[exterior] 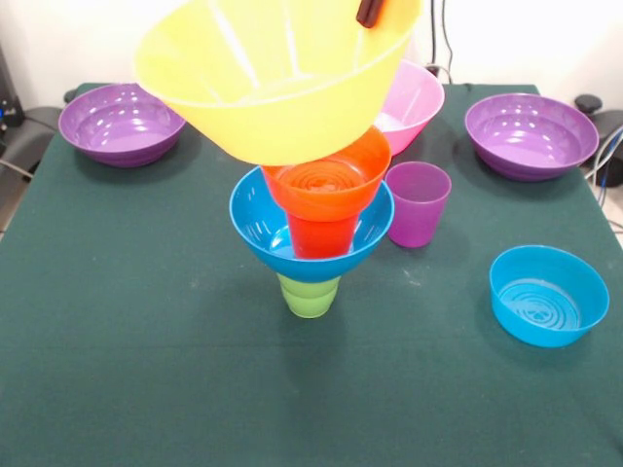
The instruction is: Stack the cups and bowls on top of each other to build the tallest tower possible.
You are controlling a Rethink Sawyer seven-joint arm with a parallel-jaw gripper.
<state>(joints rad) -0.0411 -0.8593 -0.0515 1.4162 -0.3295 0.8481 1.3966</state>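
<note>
The tower stands mid-table: a green cup [310, 295] at the bottom, a medium blue bowl [261, 226] on it, an orange cup [322, 236] in that bowl, and a small orange bowl [331, 183] on top. A large yellow-orange bowl [277, 83] hangs tilted just above the small orange bowl, hiding its upper left rim. My gripper [371, 10] shows only as a dark red tip at the top edge, shut on the yellow bowl's far rim. A purple cup [418, 202] stands upright to the right of the tower.
A pink bowl [417, 102] sits behind the tower, partly hidden by the yellow bowl. Two wide purple bowls sit at the far left [122, 125] and far right [531, 136]. A small blue bowl [548, 295] rests at the right on the green cloth [146, 341].
</note>
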